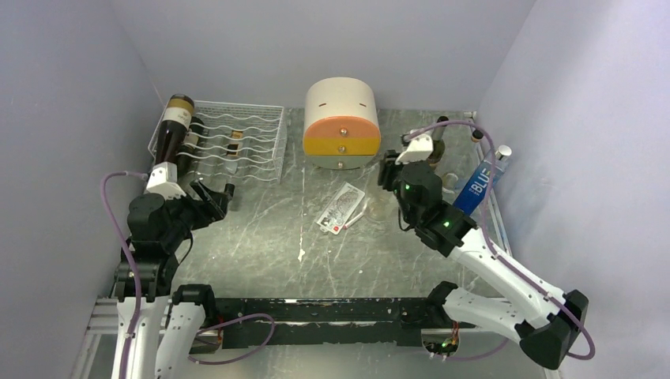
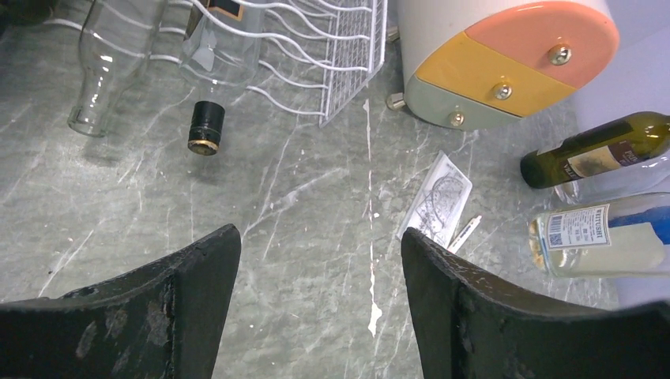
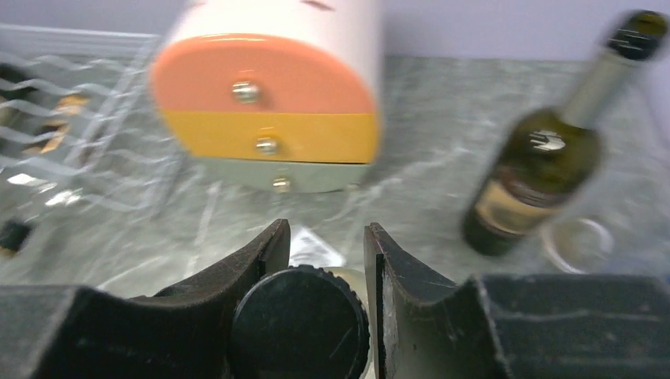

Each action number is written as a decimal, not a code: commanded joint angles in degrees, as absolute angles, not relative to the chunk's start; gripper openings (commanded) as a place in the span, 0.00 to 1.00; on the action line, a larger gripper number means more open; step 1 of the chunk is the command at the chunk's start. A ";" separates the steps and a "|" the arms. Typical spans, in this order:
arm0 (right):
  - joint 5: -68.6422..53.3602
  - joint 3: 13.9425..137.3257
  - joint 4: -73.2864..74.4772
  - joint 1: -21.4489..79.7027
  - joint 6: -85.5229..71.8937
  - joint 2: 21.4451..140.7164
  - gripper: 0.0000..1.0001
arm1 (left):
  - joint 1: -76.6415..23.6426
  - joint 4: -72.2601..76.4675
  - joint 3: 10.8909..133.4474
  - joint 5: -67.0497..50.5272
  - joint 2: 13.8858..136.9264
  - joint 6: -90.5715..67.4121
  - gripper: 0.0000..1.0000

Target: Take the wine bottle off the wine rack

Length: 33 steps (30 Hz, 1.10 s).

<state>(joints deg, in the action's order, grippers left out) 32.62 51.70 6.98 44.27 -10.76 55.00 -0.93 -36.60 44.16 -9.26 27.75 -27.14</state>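
A: On the left side of the wine rack [image 1: 253,130], in the overhead view, the dark wine bottle [image 1: 171,130] rests with its long axis running near to far, the far end tipped a little rightward. A cream-and-gold band shows at that far end. The near end is hidden behind the left arm, so I can't tell which end is the neck

B: So nothing's off yet?

A: I'd judge one is, held in the right gripper. The dark one's on the rack, and the left gripper [image 1: 217,197] sits just in front of the rack, jaws apart with nothing between them. The lift is done; setting the held bottle down is left to do

B: And from the left wrist?

A: Fingers spread wide over bare table [image 2: 316,158], empty. Beyond them a clear glass bottle [image 2: 107,63] and a black-capped bottle [image 2: 207,126] poke their necks out of the rack's front toward the camera. The dark one isn't clearly in that view

B: Right wrist?

A: The right gripper [image 3: 326,233] has its jaws drawn close onto a black screw cap [image 3: 300,324]. The bottle under the cap I can barely make out. It faces the drawer cabinet [image 3: 269,103], well apart from the rack, with a green wine bottle [image 3: 537,174] off to the side
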 commanded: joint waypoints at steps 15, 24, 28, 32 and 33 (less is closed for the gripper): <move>47.82 44.29 -7.00 22.16 -13.74 57.84 0.00 | -0.04 -32.65 42.93 -10.88 22.27 -25.93 0.78; 47.16 40.31 -16.48 18.17 -11.21 61.43 0.00 | 0.09 -32.61 42.89 -10.86 21.93 -25.93 0.79; 47.10 37.97 -19.87 17.37 -11.00 61.94 0.00 | 0.40 -32.52 42.82 -11.12 21.97 -25.84 0.79; 47.38 36.96 -19.90 17.06 -12.02 62.98 0.01 | 0.85 -32.35 42.77 -11.54 21.97 -25.69 0.78; 47.40 36.88 -19.67 17.08 -12.29 63.01 0.05 | 0.96 -32.35 42.73 -11.65 21.97 -25.67 0.78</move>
<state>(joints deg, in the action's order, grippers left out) 45.43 36.40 -11.46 17.65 -11.33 63.37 0.12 -34.87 43.31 -10.00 22.17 -26.52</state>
